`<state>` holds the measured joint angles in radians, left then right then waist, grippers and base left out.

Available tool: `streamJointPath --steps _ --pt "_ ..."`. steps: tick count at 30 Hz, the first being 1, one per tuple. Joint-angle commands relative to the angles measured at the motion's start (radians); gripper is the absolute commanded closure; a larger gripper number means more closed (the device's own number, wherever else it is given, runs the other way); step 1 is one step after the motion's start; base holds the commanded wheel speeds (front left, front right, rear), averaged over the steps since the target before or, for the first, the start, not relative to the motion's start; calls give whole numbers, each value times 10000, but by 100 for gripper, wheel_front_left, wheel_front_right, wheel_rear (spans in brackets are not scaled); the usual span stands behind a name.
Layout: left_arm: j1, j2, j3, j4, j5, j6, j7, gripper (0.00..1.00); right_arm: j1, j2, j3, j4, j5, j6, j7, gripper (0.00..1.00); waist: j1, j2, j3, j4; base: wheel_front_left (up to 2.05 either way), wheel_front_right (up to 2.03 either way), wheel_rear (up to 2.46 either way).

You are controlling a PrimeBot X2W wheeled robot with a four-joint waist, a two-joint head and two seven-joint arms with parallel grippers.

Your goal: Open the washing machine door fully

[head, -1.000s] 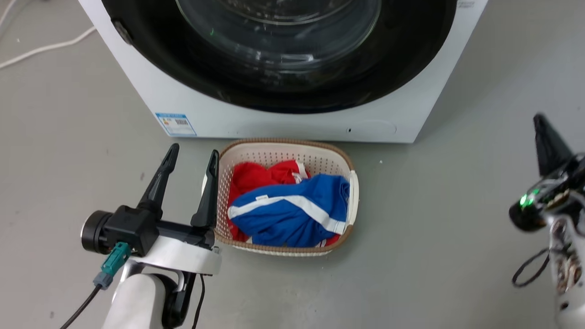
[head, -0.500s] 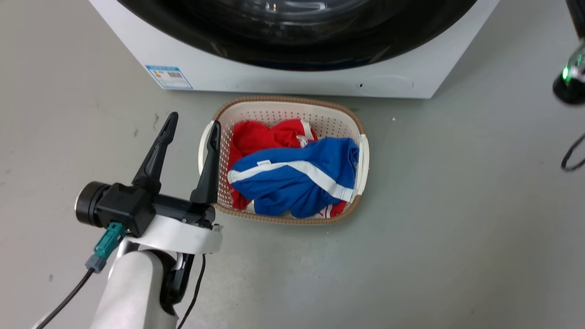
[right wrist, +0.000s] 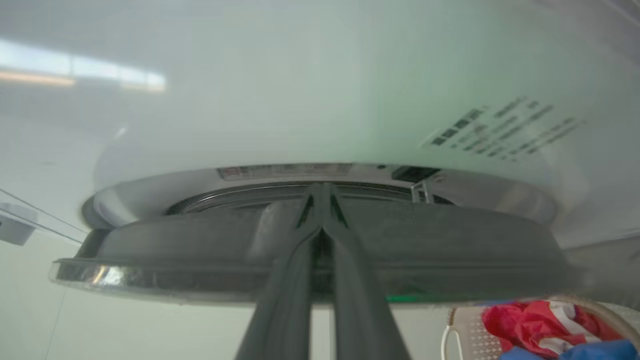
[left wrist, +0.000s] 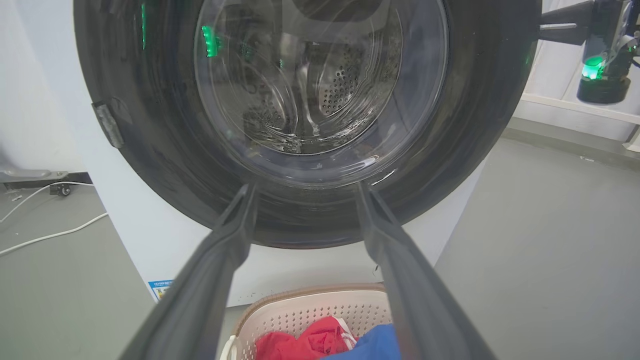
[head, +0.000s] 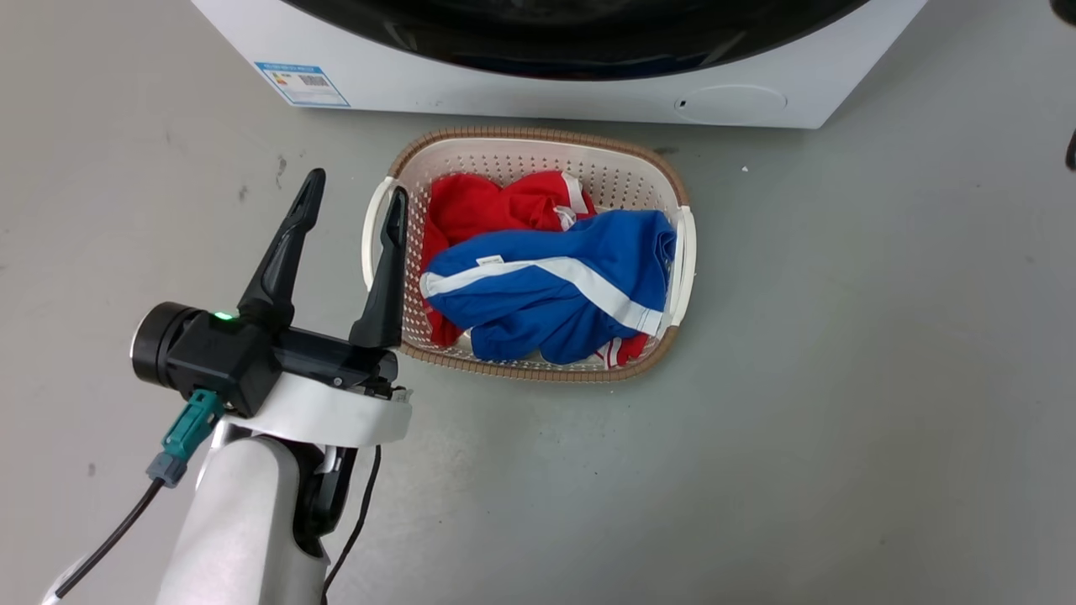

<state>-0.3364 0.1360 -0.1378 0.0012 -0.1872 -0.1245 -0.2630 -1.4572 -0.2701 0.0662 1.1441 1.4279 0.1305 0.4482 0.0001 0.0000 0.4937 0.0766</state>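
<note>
The washing machine door, a round glossy black rim around a bulging clear glass bowl, faces my left wrist camera. Its lower rim crosses the top of the head view. My left gripper hangs open and empty in front of the machine, low above the floor beside the basket. My right gripper is at the door's right edge, pointing across it. In the right wrist view it is shut, its tips at the narrow gap between the door's dark edge and the white machine front.
A white perforated laundry basket with a brown rim stands on the grey floor just in front of the machine, holding red and blue clothes. White cables lie on the floor left of the machine.
The head camera has tilted down, so the machine and basket sit higher in the picture. My right gripper has risen from the lower right towards the door's right edge. The left gripper has moved slightly and sunk a little.
</note>
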Motion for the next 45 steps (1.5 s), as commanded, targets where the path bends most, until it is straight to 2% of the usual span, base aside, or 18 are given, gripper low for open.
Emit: streamJointPath --steps 1,10,22,28,37,44,45 --pt "-201 -26 41 -63 -34 -35 -25 0 -377 142 140 249 -176 3 111 100 -1 0 157 36 0 0 0" --pt "-264 -110 76 -50 46 -38 -25 0 -708 219 490 694 -555 4 724 100 -1 0 271 76 0 0 0" --pt "182 -162 56 318 131 -53 -25 0 849 100 563 -92 -251 4 2514 100 -1 0 -591 -76 0 0 0" --pt "672 -221 66 507 173 -55 -25 0 2085 218 597 -865 32 4 3687 100 -1 0 -1328 -140 0 0 0" --pt "1320 -325 244 875 227 -16 -25 0 3895 529 758 -2034 192 4 4707 100 -1 0 -2431 -125 0 0 0" --pt "1680 -252 106 1129 350 -29 -25 0 5444 1084 938 -3331 331 4 5217 100 -1 0 -3045 -77 0 0 0" --pt "1809 -222 28 1253 335 -37 -25 0 6119 1315 1017 -3897 335 4 5335 100 -1 0 -3309 -10 0 0 0"
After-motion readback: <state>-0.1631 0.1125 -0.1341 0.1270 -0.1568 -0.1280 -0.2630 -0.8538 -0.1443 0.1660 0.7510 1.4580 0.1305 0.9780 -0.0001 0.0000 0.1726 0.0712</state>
